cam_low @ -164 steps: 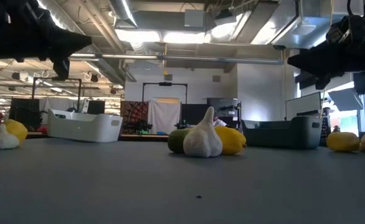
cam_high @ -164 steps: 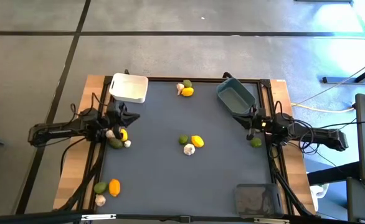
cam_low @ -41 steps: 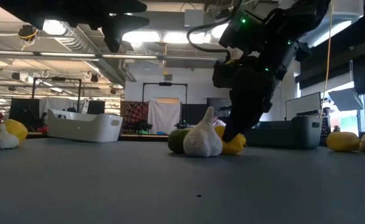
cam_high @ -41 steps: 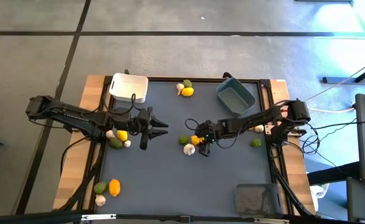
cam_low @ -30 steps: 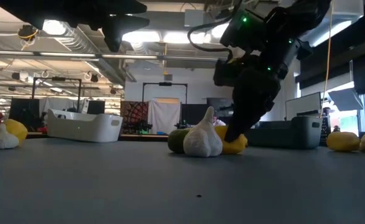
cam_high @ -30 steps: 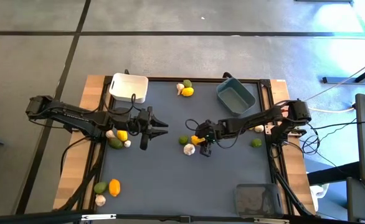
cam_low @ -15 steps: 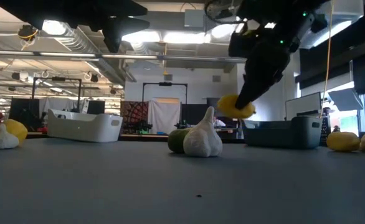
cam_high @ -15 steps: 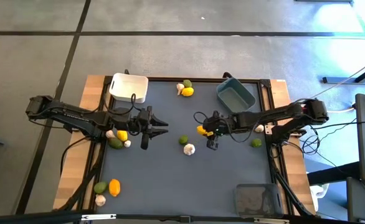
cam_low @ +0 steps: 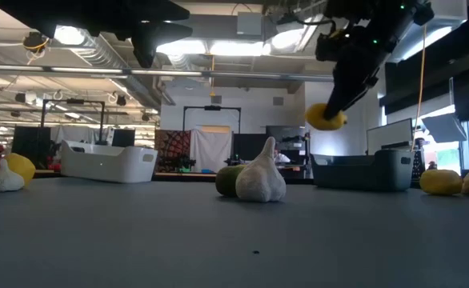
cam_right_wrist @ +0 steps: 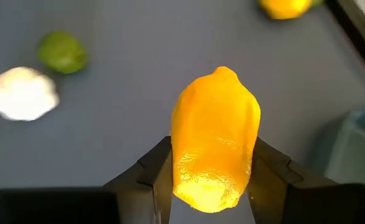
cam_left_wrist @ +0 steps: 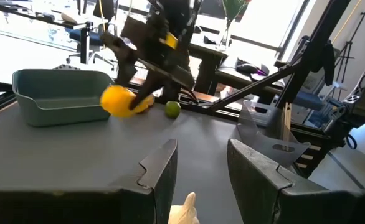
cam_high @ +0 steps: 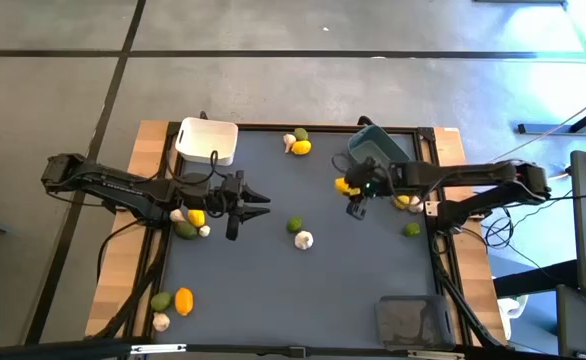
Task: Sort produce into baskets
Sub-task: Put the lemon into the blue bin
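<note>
Lemon lifted off the table and carried toward the blue basket

The right gripper (cam_high: 350,190), clenched on a lemon (cam_high: 344,185), has risen from the centre of the high view, where it was a second ago, to upper right of centre, just beside the blue basket (cam_high: 378,157). The lime (cam_high: 294,226) and garlic (cam_high: 304,240) it left behind stay at mid-frame. This looks like the carry leg of one sort, with only the drop left. The left gripper (cam_high: 256,201) still waits left of centre, fingers apart and empty; the white basket (cam_high: 207,142) sits at upper left.
</note>
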Motion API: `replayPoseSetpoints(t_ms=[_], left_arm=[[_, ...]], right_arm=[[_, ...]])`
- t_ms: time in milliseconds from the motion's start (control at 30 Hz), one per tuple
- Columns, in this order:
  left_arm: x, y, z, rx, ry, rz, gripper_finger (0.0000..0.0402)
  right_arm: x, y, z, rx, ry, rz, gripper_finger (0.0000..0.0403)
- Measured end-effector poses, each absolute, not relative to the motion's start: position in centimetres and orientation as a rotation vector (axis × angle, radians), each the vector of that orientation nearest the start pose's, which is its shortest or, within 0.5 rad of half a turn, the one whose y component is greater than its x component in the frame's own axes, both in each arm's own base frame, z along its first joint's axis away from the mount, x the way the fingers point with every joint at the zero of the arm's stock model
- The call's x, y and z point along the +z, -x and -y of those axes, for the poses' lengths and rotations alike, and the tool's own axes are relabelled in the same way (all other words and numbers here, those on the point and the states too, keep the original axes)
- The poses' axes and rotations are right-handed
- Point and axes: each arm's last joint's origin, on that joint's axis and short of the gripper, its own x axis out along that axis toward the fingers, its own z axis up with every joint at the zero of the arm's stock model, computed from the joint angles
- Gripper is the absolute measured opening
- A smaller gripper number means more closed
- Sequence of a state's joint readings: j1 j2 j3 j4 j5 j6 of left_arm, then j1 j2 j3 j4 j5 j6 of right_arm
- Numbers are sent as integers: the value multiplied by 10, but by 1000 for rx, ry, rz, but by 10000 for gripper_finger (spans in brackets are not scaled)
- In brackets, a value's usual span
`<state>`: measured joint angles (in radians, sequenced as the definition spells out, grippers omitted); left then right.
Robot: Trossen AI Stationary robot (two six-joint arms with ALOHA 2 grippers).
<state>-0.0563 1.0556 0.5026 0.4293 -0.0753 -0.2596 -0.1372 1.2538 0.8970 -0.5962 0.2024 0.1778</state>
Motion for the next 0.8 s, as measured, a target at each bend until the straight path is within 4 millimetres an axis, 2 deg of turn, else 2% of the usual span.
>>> replayPoseSetpoints(t_ms=[133, 500, 633, 800], left_arm=[[244, -226, 10, 45, 237, -119, 137], [244, -226, 10, 59, 224, -118, 137], [244, -226, 10, 59, 224, -117, 137], [244, -226, 10, 60, 224, -117, 137]], right_arm=[[251, -232, 60, -469, -151, -920, 149], [248, -209, 120, -626, -239, -942, 150], [243, -203, 138, -669, -271, -947, 150], [229, -205, 160, -719, -308, -963, 150]])
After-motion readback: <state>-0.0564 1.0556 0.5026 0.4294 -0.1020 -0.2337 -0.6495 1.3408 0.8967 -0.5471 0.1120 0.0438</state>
